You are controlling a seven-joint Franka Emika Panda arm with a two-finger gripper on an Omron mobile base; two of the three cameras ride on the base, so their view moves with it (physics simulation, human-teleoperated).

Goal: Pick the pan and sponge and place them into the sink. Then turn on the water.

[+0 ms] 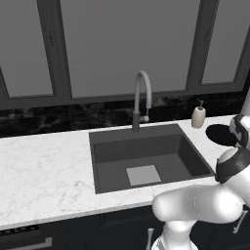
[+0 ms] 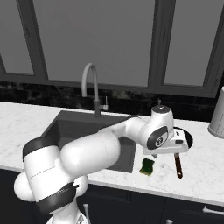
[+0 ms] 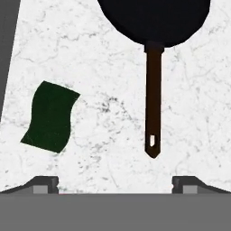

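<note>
The black pan lies on the white counter right of the sink, its reddish-brown handle pointing toward the counter's front edge. In the right base view, my hand hides part of the pan, while the handle shows below it. The sponge lies between the sink's right rim and the handle, and looks dark green in the hand view. My gripper hovers above the counter near the handle's end, open and holding nothing; it also shows from the side. No water shows at the faucet.
A beige soap dispenser stands behind the pan by the dark backsplash. A pale ribbed cylinder sits at the far right of the counter. Dark cabinets run below the counter's front edge. The sink basin holds nothing but its light grey square.
</note>
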